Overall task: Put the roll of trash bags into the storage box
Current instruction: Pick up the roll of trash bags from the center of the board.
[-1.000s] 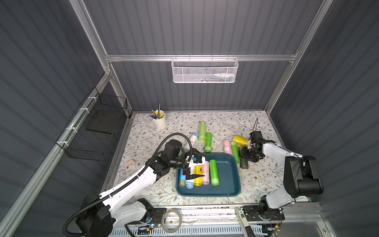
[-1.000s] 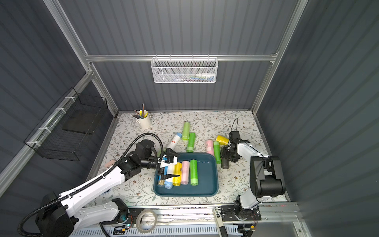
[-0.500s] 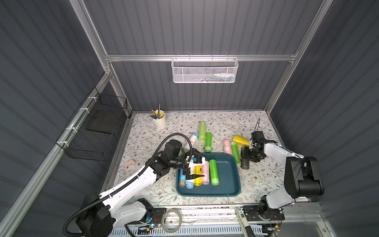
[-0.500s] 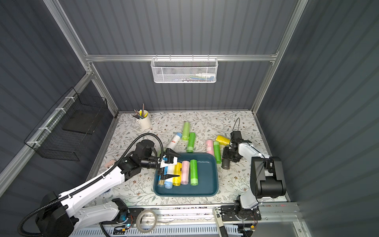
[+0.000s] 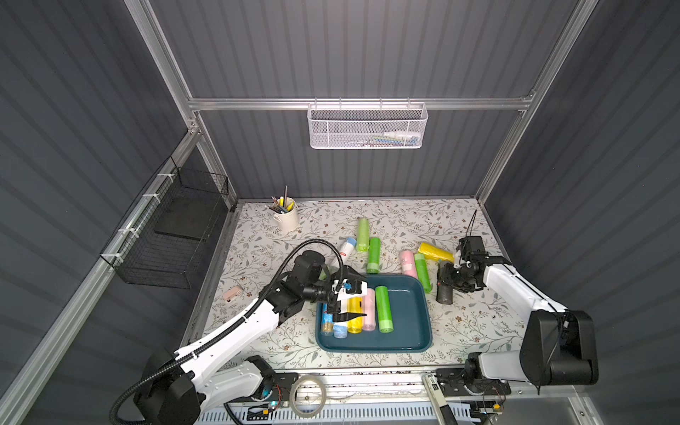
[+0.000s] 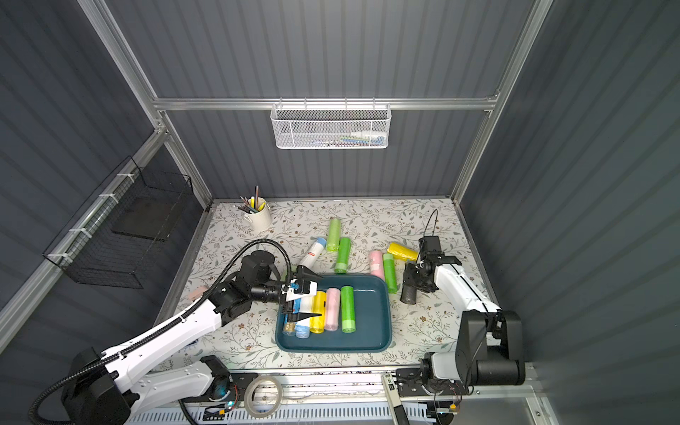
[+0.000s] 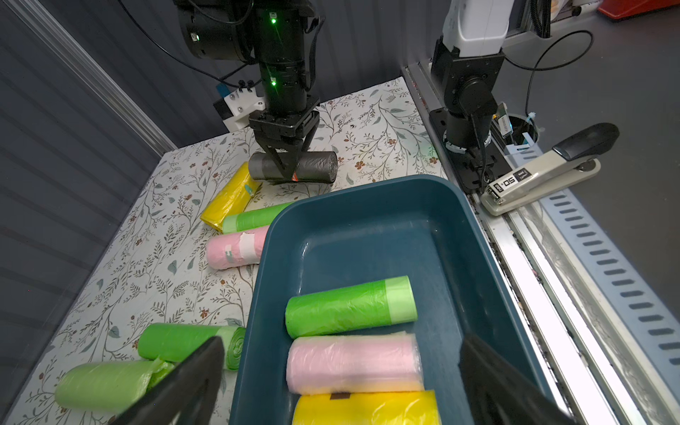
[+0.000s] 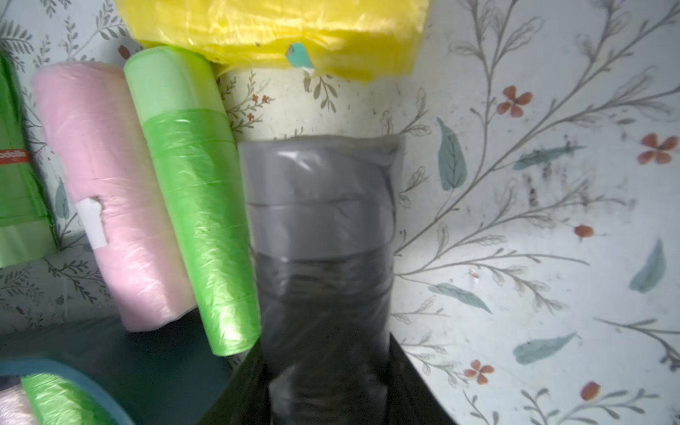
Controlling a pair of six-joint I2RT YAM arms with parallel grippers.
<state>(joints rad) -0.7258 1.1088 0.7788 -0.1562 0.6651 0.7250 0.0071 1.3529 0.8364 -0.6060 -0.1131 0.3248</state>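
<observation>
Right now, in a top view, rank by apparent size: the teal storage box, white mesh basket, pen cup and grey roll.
1. storage box
2. white mesh basket: about as wide, less deep; it hangs higher, so true size is unsure
3. pen cup
4. grey roll: slimmer than the cup

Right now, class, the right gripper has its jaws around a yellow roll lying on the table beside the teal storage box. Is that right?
No. The roll in the right gripper is dark grey, not yellow; the left wrist view shows it. It is held just above the table beside the teal storage box.
</observation>
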